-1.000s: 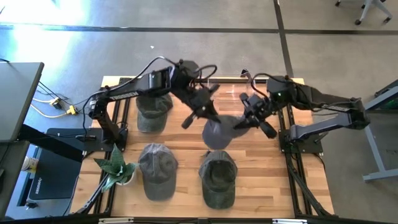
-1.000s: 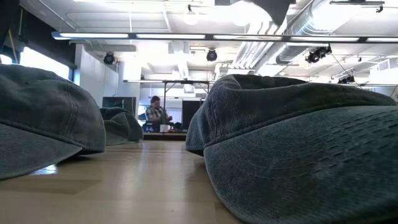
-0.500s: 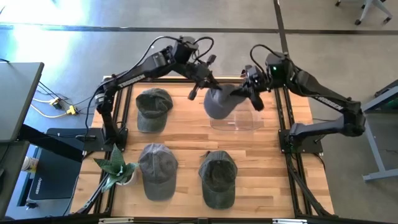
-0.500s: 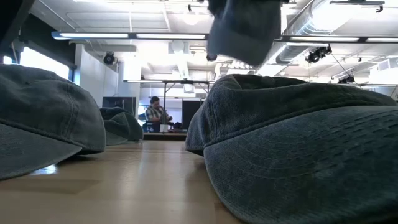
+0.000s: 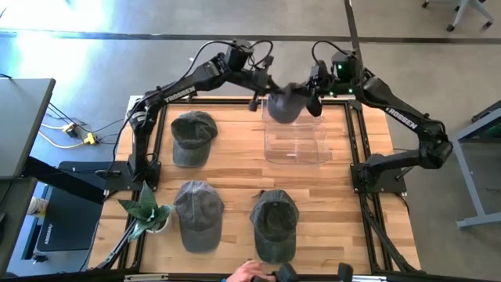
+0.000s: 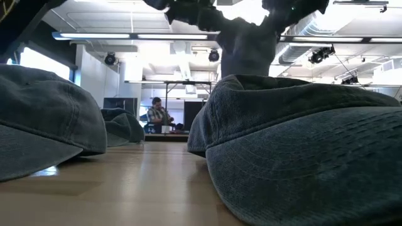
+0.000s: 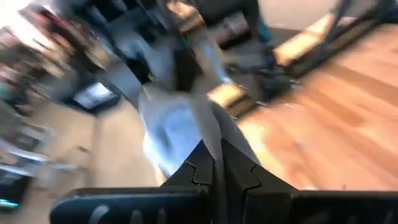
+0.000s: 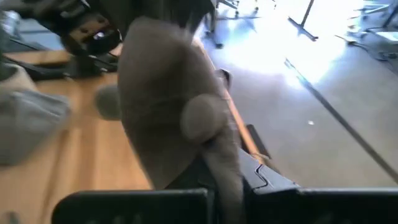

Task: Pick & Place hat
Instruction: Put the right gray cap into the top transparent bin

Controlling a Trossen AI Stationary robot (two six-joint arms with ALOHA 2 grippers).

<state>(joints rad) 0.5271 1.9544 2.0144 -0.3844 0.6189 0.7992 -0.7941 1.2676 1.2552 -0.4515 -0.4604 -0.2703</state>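
You are in the carry step: the grey hat (image 5: 286, 102) hangs in the air between both sets of fingers, stretched above the far edge of the clear bin (image 5: 296, 141). The left gripper (image 5: 258, 95) pinches one side of it, fingers closed tight on the fabric, and the right gripper (image 5: 315, 92) pinches the opposite side, its fingers clamped on the cloth as the right wrist view shows (image 8: 227, 180). Below and nearer to you than the fingers lie three other hats (image 5: 192, 137) on the wooden table (image 5: 235, 176). The next move, as I judge it, calls for bringing both grippers down together over the bin, keeping the hat level, then parting the fingers at once. A person's hand (image 5: 244, 272) shows at the near edge; keep clear.
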